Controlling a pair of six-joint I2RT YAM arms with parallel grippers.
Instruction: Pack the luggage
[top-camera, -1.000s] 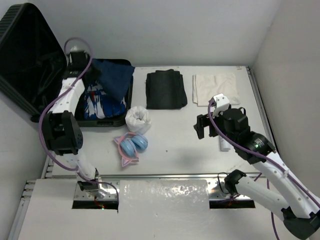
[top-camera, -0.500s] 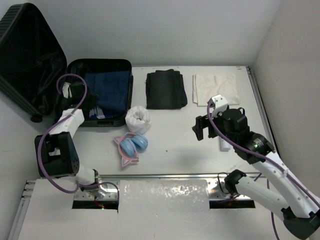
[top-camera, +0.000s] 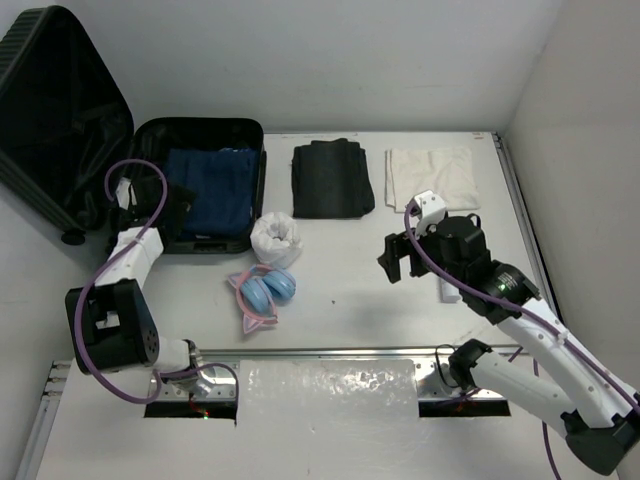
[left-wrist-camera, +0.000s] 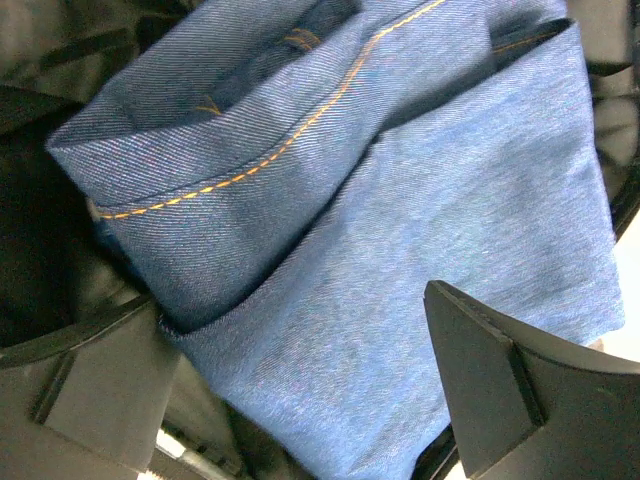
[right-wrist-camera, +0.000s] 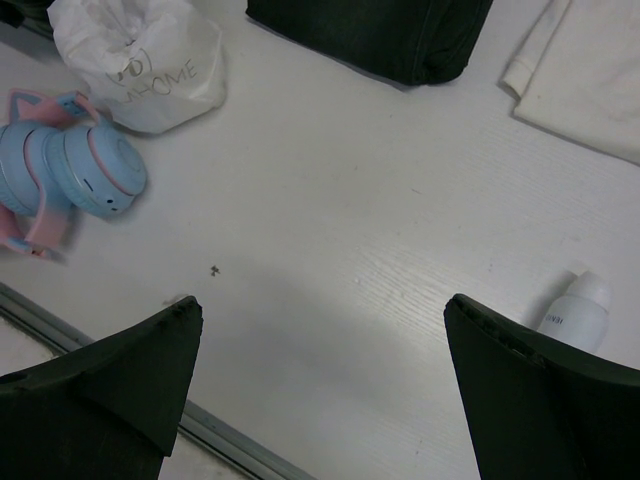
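Right, start with your biggest item: the luggage (top-camera: 60, 100) sits at the far left corner of the table (top-camera: 340, 320), opened into 2 halves. Its lid stands tilted up against the left wall, a black hard shell with ribs running across it. A small black caster shows at its lower corner. The other half lies flat on the table, a black tray with rounded corners and dark lining.

Inside that tray you have folded blue jeans (top-camera: 212, 190) covering most of the floor. Your left wrist view shows the denim close up, with orange stitching along a hem.

Your left gripper (left-wrist-camera: 290, 300) is over the left edge of the tray, just above the jeans. Its 2 fingers are spread wide, 1 on each side of the denim, and they pinch nothing.

To the right of the luggage a folded black garment (top-camera: 332, 178) lies on the table. A folded cream cloth (top-camera: 432, 176) lies just to its right.

Your right gripper (right-wrist-camera: 322, 303) hangs over bare table right of centre, jaws wide apart and holding nothing.

Near the tray's front right corner sits a white plastic bag (top-camera: 275, 238). The blue and pink headphones (top-camera: 262, 293) lie just in front of it, touching or nearly so. A small white bottle (right-wrist-camera: 572, 312) lies on its side under your right arm.
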